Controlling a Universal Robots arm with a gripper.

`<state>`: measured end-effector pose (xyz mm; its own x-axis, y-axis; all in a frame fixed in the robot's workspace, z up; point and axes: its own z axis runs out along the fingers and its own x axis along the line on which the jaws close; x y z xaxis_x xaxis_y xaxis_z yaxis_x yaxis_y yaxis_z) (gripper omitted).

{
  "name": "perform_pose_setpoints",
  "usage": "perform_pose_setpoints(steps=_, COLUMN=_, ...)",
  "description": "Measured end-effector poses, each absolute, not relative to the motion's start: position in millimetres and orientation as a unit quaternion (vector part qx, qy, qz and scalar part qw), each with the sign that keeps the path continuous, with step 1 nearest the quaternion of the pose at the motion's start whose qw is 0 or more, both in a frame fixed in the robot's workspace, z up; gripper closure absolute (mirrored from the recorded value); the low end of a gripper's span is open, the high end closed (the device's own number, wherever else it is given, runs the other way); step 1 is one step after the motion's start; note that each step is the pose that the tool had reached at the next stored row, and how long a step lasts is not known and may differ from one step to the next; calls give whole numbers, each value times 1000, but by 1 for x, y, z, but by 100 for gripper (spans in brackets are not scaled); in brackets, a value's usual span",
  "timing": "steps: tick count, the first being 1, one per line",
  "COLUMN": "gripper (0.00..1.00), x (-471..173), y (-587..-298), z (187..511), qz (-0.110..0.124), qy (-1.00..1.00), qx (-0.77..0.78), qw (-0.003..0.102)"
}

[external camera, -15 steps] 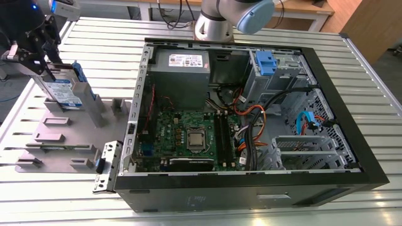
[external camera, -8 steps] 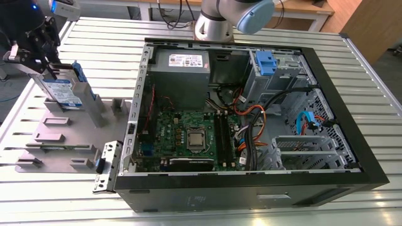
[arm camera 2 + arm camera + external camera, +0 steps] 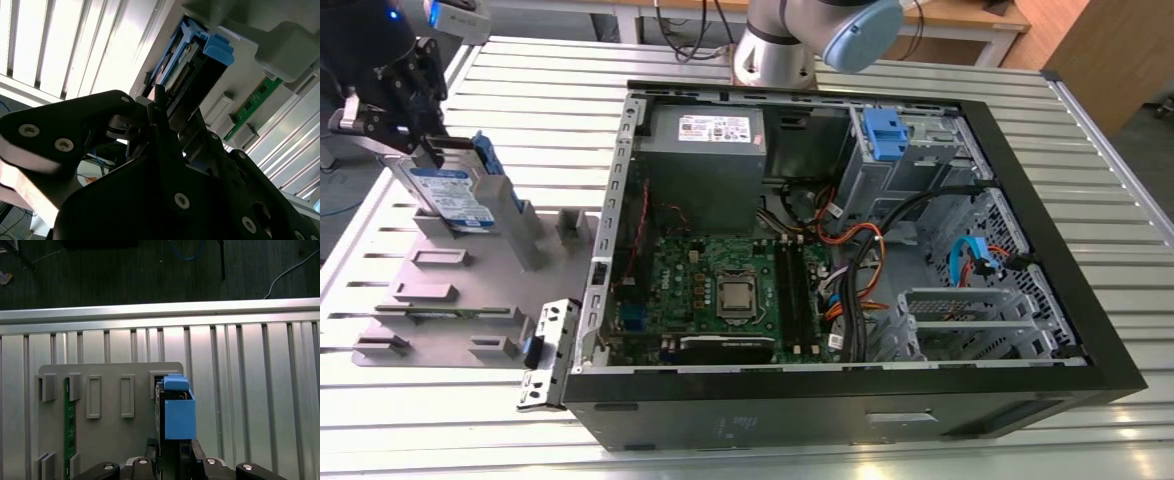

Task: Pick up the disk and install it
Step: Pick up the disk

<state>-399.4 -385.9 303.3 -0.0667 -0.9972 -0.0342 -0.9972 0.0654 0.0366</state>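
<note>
Your black claw (image 3: 427, 152) is clenched on the upper edge of the flat silver metal disk (image 3: 454, 192) in its blue plastic carrier bracket (the first wrist view shows it gripped from both sides). The disk stands upright in a slot of the grey plastic holder plate (image 3: 454, 300) on the ribbed metal worktop (image 3: 520, 90), well apart from the open black computer case (image 3: 1067, 310). I judge it best to draw it straight along the slot, without tilt, so the bracket does not catch.

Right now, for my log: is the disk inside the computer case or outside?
Outside: the disk stands on edge at the grey holder, beside the case.
</note>
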Motion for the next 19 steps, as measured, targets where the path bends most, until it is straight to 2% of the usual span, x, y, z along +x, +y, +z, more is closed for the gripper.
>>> perform_pose_setpoints(steps=1, gripper=65, x=-399, y=-386, z=303, qz=-25, qy=-730, qx=683, qw=0)
perform_pose_setpoints(steps=10, gripper=65, x=-399, y=-386, z=303, qz=-25, qy=-730, qx=683, qw=0)
perform_pose_setpoints(steps=12, gripper=64, x=-399, y=-386, z=303, qz=-25, qy=-730, qx=683, qw=0)
perform_pose_setpoints(steps=13, gripper=58, x=-399, y=-386, z=303, qz=-25, qy=-730, qx=683, qw=0)
perform_pose_setpoints(steps=19, gripper=58, x=-399, y=-386, z=303, qz=-31, qy=-730, qx=683, qw=-6)
